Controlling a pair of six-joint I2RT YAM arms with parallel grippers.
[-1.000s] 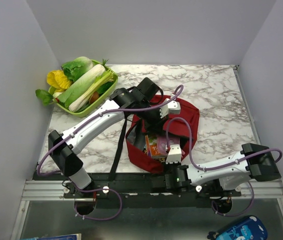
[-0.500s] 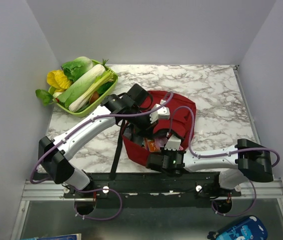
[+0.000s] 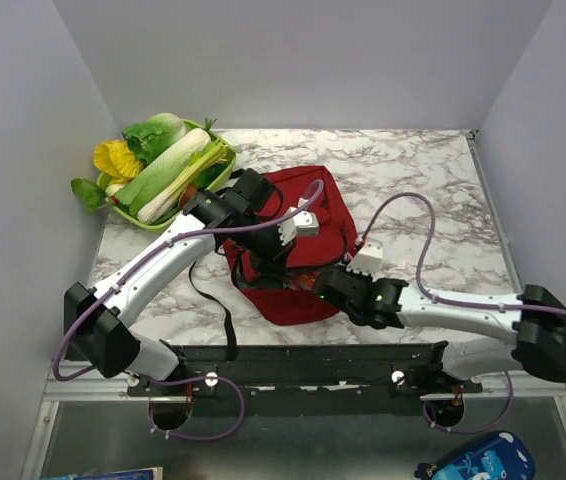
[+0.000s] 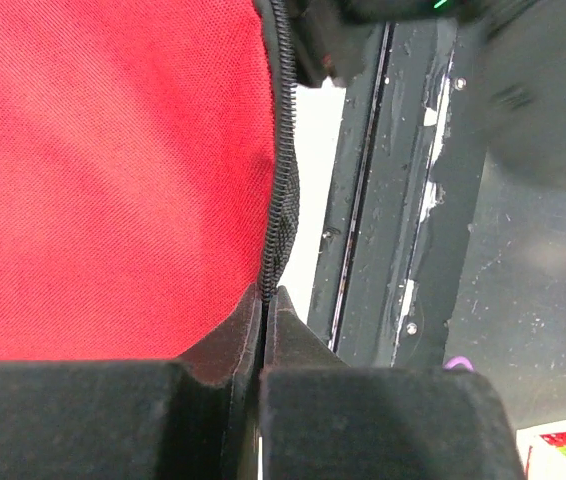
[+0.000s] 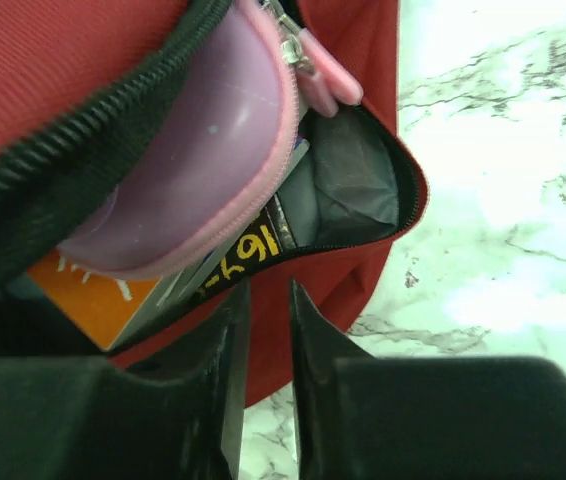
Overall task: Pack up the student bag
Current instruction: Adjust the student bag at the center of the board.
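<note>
The large dark-red fabric student bag point(image 3: 335, 212) lay on the white marble surface point(image 3: 433, 180), about the middle and toward the near edge, to the right of a green plastic basket point(image 3: 158, 226) heaped with leafy toy vegetables point(image 3: 163, 170). One black strap point(image 3: 208, 300) trailed off its left side across the marble.

The left arm reached over the bag from the left. In its wrist view the left claw point(image 4: 266, 300) was closed tight, with the bag's black zipper point(image 4: 283, 150) running down into the seam between the two fingers, so it was pinching the zippered rim. Red mesh fabric filled the left of that view, and the dark metal rail point(image 4: 383, 200) at the near edge of the surface showed on the right.

The right claw point(image 5: 266, 290) hovered at the bag's open mouth, its fingers only narrowly apart and nothing between them. Inside the opening sat a lilac pencil case with pink trim point(image 5: 203, 130), and under it an orange flat item point(image 5: 73, 290), possibly a book, with yellow print on a black strip. Grey lining point(image 5: 348, 190) showed beside them.
</note>
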